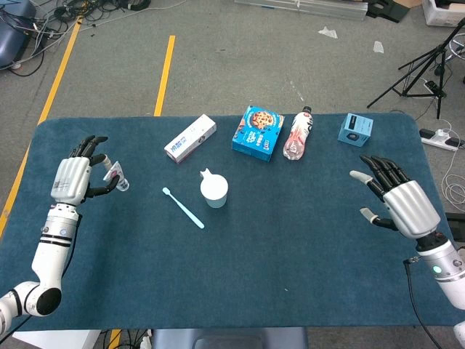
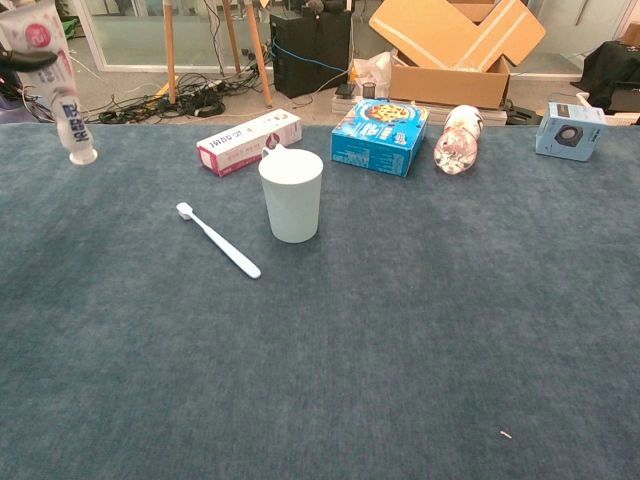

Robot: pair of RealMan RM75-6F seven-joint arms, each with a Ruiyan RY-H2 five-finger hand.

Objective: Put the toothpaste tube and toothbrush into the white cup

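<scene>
With the left hand (image 1: 73, 179) gripping the toothpaste tube (image 2: 55, 85) cap-down above the desk's (image 1: 290, 247) left side, carry it over the white cup (image 2: 291, 195) and lower it straight in, right hand (image 1: 403, 203) idle and spread

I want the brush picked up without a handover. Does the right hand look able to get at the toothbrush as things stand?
Probably yes. The right hand is open and holds nothing, and bare table lies between it and the white cup. But the toothbrush lies beyond the cup, so it is a long reach across.
</scene>
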